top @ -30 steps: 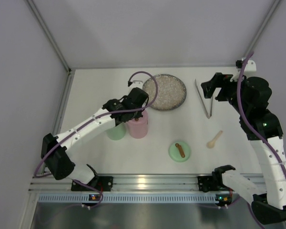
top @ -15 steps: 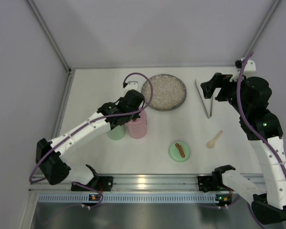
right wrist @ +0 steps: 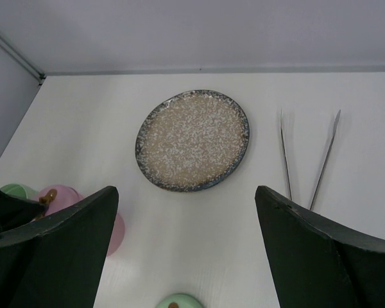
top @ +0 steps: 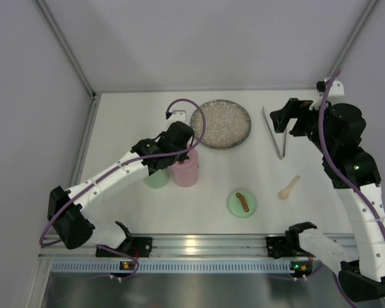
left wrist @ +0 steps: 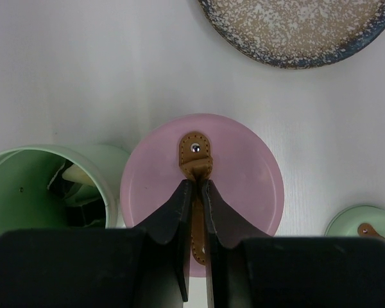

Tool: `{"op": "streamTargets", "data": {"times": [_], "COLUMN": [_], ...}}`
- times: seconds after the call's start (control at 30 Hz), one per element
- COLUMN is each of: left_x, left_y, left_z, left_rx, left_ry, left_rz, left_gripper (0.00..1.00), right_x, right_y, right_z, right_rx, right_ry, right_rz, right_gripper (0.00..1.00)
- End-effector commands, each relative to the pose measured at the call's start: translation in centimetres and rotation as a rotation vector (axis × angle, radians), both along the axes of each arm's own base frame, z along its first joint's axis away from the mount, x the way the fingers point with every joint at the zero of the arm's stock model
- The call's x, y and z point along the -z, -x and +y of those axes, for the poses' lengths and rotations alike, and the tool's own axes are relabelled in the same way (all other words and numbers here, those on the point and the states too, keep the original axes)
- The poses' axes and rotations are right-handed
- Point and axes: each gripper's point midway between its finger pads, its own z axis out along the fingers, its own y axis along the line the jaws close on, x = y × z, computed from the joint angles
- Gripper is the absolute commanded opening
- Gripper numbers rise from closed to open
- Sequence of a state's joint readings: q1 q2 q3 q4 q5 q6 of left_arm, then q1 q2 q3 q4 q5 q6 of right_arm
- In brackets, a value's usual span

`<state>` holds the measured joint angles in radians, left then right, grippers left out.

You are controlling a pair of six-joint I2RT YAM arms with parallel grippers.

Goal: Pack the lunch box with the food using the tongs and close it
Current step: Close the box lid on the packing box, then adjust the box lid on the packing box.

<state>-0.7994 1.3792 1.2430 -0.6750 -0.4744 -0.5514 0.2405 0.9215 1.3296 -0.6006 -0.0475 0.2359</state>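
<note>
The lunch box is two round tubs side by side, a pink one (top: 186, 170) and a green one (top: 155, 178). My left gripper (left wrist: 196, 183) is directly above the pink lid (left wrist: 244, 186) and shut on its brown leather strap (left wrist: 195, 151). The green tub (left wrist: 25, 192) is uncovered, and some food (left wrist: 77, 183) shows inside it. The silver tongs (top: 274, 131) lie on the table at the right, also in the right wrist view (right wrist: 285, 157). My right gripper (right wrist: 186, 190) hangs open above the table, near the tongs, holding nothing.
An empty speckled plate (top: 221, 123) sits at the back middle. A green lid (top: 242, 203) with a brown strap lies near the front. A small wooden spoon (top: 289, 188) lies to its right. Grey walls close in the left, right and back.
The left arm's elbow swung left and its gripper shifted slightly left, still pinching the strap; it has held nearly still for the last half second. The right arm has not moved.
</note>
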Motion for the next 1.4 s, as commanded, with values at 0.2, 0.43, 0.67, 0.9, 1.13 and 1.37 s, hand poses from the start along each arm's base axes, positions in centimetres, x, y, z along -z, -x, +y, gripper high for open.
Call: {"op": "streamTargets", "data": {"times": [0.2,0.43,0.67,0.9,1.13,1.37], "left_x": [-0.2,-0.3,-1.4,-4.2,-9.8,-11.5], "left_y": [-0.1,0.0,0.1,-0.5,-1.6,-0.7], "left_z": [-1.4,-1.3,-1.3,-2.0,-2.6,-4.0], "left_rx": [0.050,0.055,0.057,0.078,0.037,0.018], "left_ry": [0.037,0.041,0.061,0.103,0.074,0.106], "left_rz": [0.007,0.006,-0.017,-0.072,-0.346,-0.629], "left_gripper": [0.06,0.25,0.50,0.60,0.64,0.70], "right_x": [-0.9,-1.0,-0.9,-1.0,-1.0,-1.5], "right_y": [0.3,0.3,0.3,0.2,0.1,0.3], "right_z": [0.5,0.6,0.7,0.9,1.4,2.2], "right_rx": [-0.024,-0.028,-0.036,-0.050,-0.073,-0.115], "right_ry": [0.003,0.002,0.004,0.006,-0.010,-0.039], "right_rz": [-0.034,-0.034,-0.033,-0.040,-0.066,-0.102], "right_gripper": [0.89,0.89,0.89,0.88,0.89,0.89]}}
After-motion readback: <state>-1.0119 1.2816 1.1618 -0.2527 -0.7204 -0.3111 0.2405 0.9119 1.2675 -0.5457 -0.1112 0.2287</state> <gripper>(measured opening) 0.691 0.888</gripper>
